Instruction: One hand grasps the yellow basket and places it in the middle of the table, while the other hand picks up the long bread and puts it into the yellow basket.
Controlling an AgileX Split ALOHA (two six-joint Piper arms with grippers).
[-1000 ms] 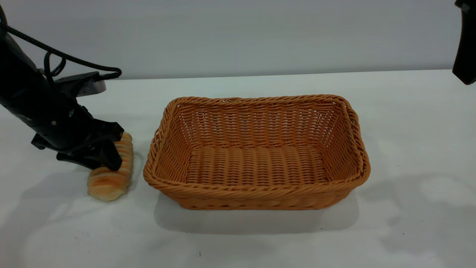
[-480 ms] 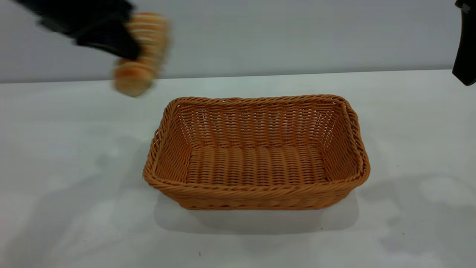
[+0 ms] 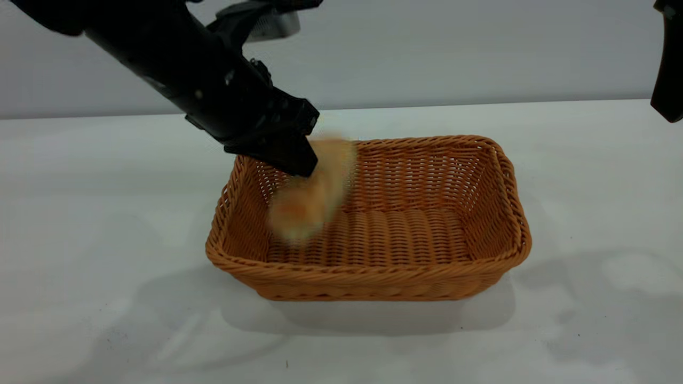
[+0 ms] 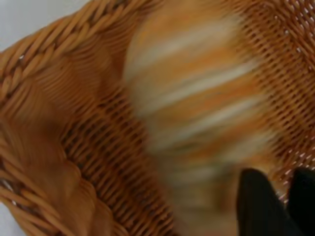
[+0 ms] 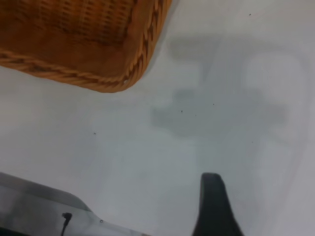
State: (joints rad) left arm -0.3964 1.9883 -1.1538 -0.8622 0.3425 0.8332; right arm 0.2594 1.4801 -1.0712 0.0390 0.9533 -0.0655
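Note:
The yellow basket (image 3: 373, 280) stands on the white table (image 3: 96, 240). My left gripper (image 3: 301, 162) hangs over the basket's left end, just above the rim. The long bread (image 3: 309, 197) is a blurred streak just under and beside it, inside the basket, while the arm itself shows sharp. In the left wrist view the striped bread (image 4: 197, 108) lies over the wicker (image 4: 49, 44) beside the dark fingers (image 4: 261, 206), not between them; wicker shows in their gap. My right gripper (image 3: 667, 64) is parked high at the far right, empty.
The right wrist view shows one corner of the basket (image 5: 98, 78), bare table with small specks (image 5: 197, 113) and one finger (image 5: 214, 206) of the right gripper. Bare tabletop lies on both sides of the basket.
My left gripper lifted the bread off the table left of the basket, swung it up and right, then down over the basket's left end. The bread now blurs below it. The right arm stayed still.

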